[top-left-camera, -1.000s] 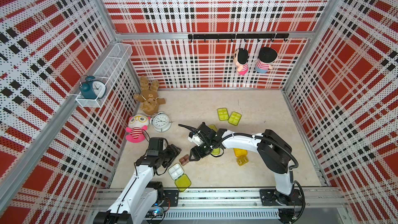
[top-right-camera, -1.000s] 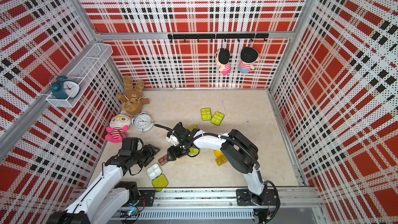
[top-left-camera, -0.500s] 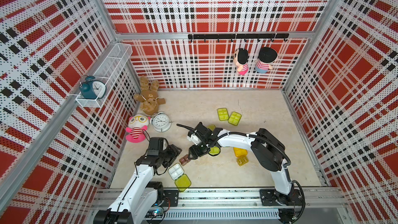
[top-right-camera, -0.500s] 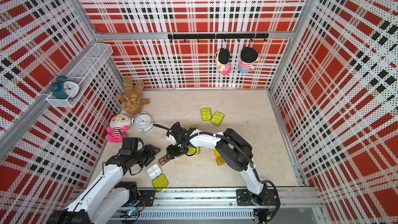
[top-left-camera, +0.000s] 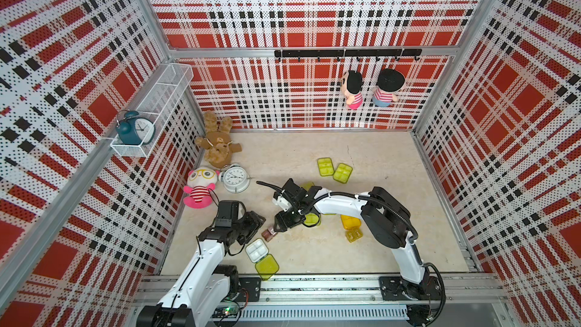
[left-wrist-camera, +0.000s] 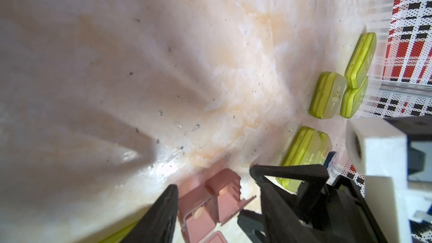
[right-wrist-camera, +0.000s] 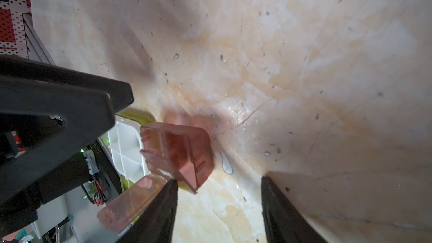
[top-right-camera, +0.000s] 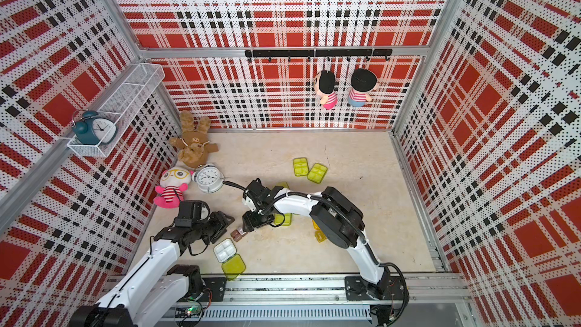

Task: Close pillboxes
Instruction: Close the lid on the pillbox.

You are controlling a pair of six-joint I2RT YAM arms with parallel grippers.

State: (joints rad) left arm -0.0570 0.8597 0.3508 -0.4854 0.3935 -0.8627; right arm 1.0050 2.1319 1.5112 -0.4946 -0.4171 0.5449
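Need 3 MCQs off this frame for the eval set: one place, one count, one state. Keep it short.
1. Where is the teal clock?
A) in the wire shelf
B) on the table
C) beside the teddy

2. How many dolls hang from the rail?
A) one
B) two
C) four

3. The brown pillbox has its lid:
A) shut
B) open
C) missing

Key:
1 A: both top views show the clock sitting in the shelf on the side wall, above the table.
2 B: two dolls hang side by side on the back wall.
3 B: the right wrist view shows the lid flipped back and the compartments exposed.
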